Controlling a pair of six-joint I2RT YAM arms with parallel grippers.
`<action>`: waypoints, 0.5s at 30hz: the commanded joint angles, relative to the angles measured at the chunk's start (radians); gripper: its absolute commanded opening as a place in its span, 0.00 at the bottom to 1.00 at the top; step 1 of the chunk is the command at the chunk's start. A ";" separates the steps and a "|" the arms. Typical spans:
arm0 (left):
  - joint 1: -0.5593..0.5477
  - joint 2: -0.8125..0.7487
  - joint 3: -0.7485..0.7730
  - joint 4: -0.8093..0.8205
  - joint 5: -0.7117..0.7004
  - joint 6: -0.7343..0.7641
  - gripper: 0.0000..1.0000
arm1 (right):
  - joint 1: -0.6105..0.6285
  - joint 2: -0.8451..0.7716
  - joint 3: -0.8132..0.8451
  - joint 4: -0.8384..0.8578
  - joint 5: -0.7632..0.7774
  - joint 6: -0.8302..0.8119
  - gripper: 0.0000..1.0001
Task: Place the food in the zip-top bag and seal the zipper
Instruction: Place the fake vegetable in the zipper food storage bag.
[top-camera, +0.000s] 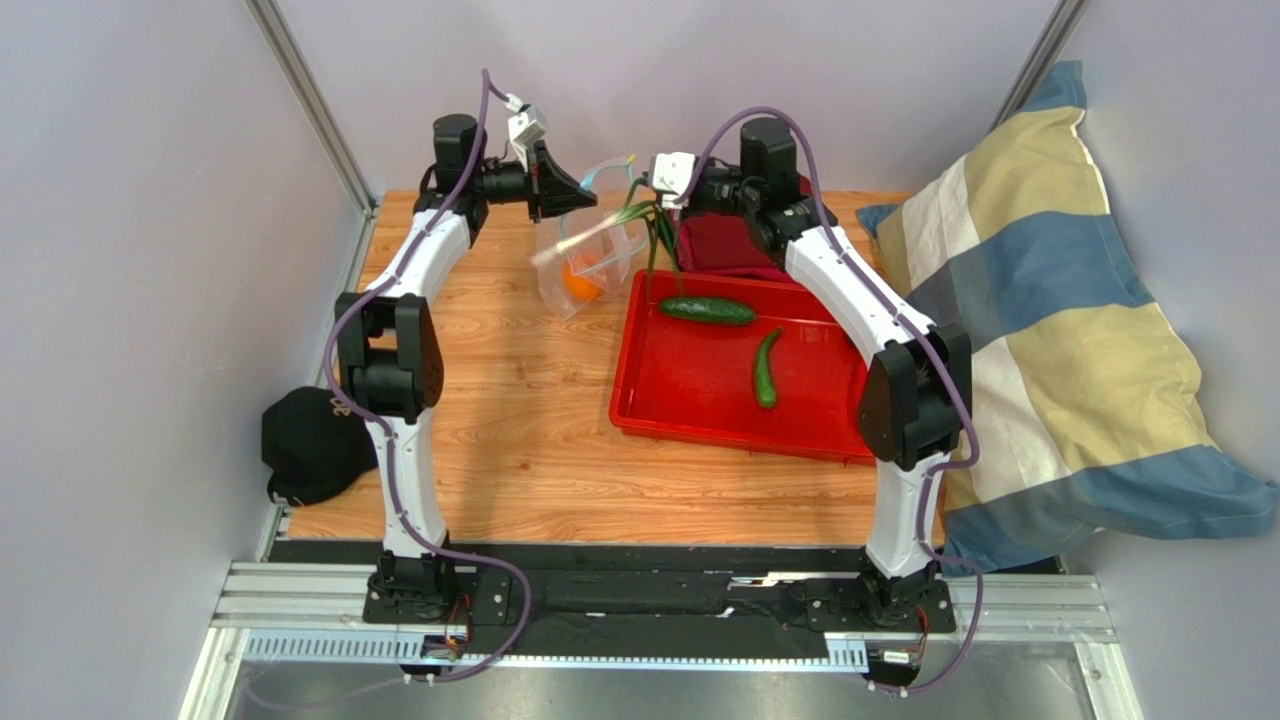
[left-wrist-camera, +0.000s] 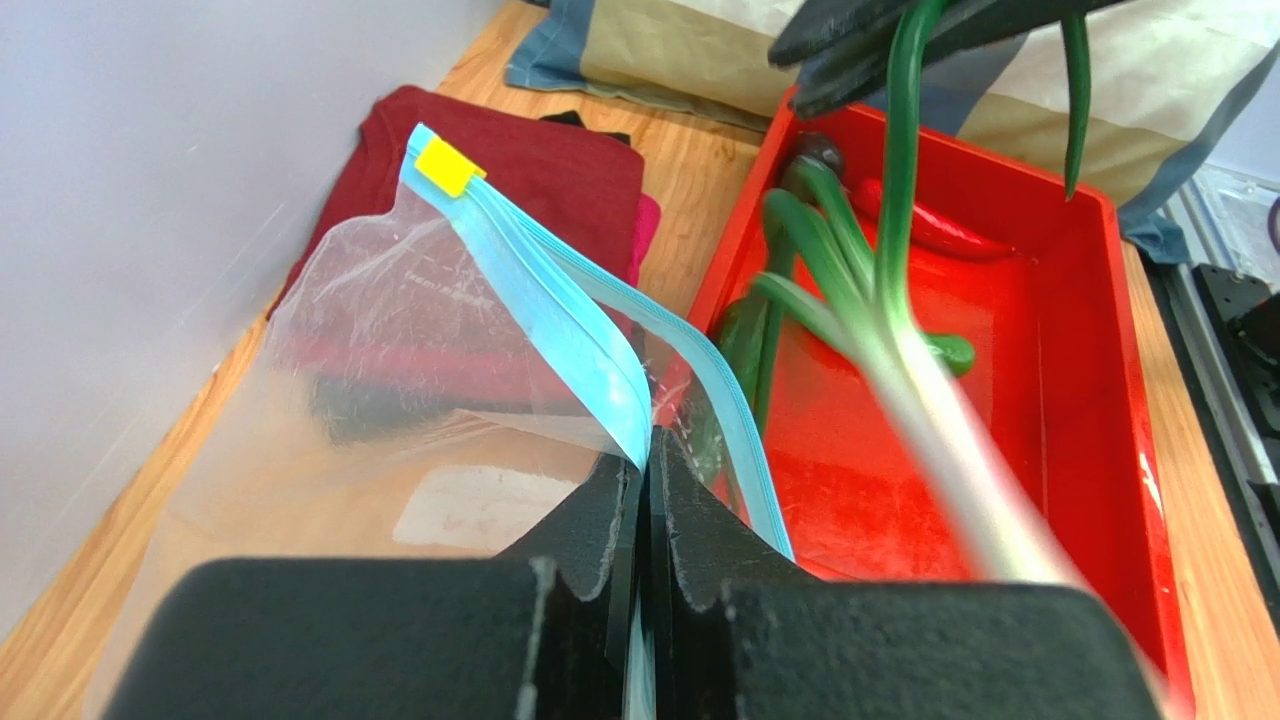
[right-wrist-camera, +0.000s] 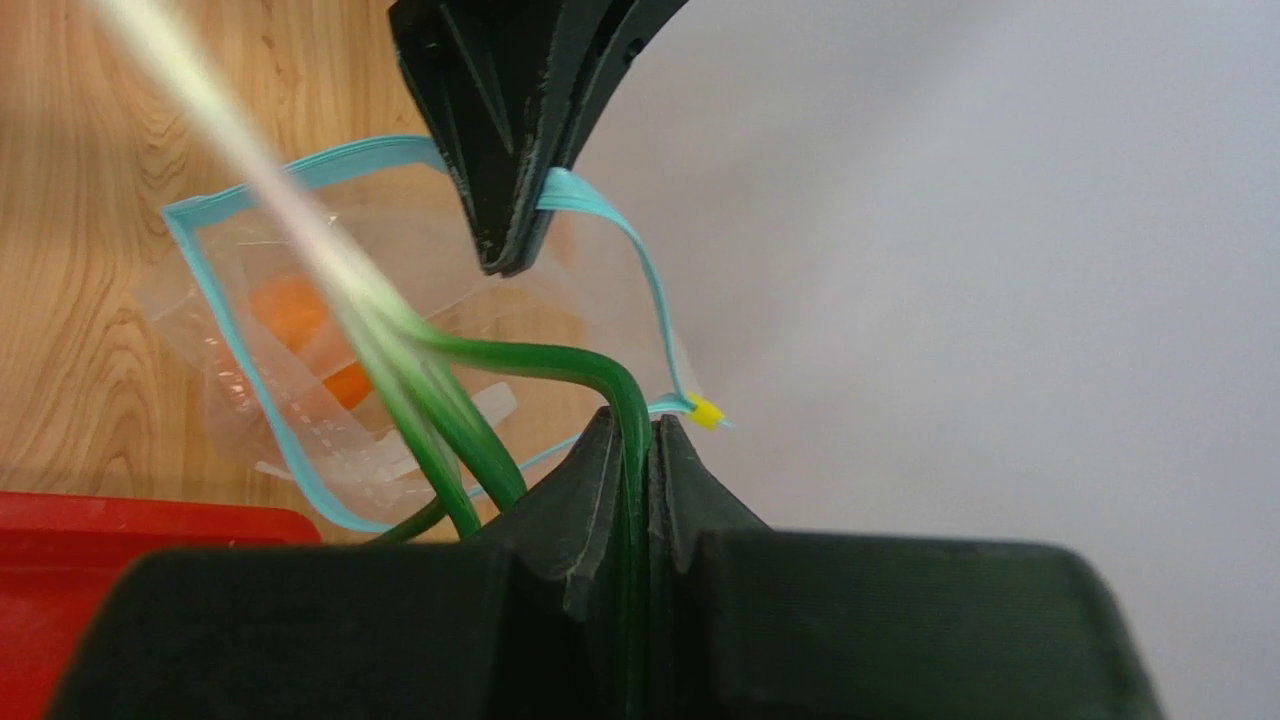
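My left gripper (top-camera: 568, 195) (left-wrist-camera: 649, 458) is shut on the bluish zipper (left-wrist-camera: 556, 300) edge of the clear zip-top bag (top-camera: 594, 255) and holds its mouth up and open. The orange fruit (top-camera: 582, 285) (right-wrist-camera: 293, 315) lies inside the bag. My right gripper (top-camera: 657, 188) (right-wrist-camera: 646, 428) is shut on a green leaf of the green onion (right-wrist-camera: 451, 405) (left-wrist-camera: 887, 330), whose white end points across and past the bag mouth. Two long green vegetables (top-camera: 706, 311) (top-camera: 768, 369) lie in the red tray (top-camera: 706, 405). The red chili (left-wrist-camera: 939, 225) and the small dark round piece (left-wrist-camera: 819, 150) lie at the tray's far end.
A dark red folded cloth (top-camera: 729, 240) lies behind the tray under the right arm. A striped pillow (top-camera: 1052, 330) leans at the table's right edge. A black object (top-camera: 313, 443) sits off the left edge. A wall stands close behind the bag.
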 joint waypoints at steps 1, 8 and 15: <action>0.004 -0.051 0.047 0.005 0.011 0.011 0.00 | 0.009 0.000 0.104 0.041 0.026 0.098 0.00; 0.015 -0.037 0.029 0.155 0.033 -0.114 0.00 | -0.003 -0.017 0.103 0.208 0.002 0.400 0.00; 0.015 -0.040 0.032 0.155 0.074 -0.117 0.01 | 0.002 0.138 0.264 0.281 -0.018 0.784 0.00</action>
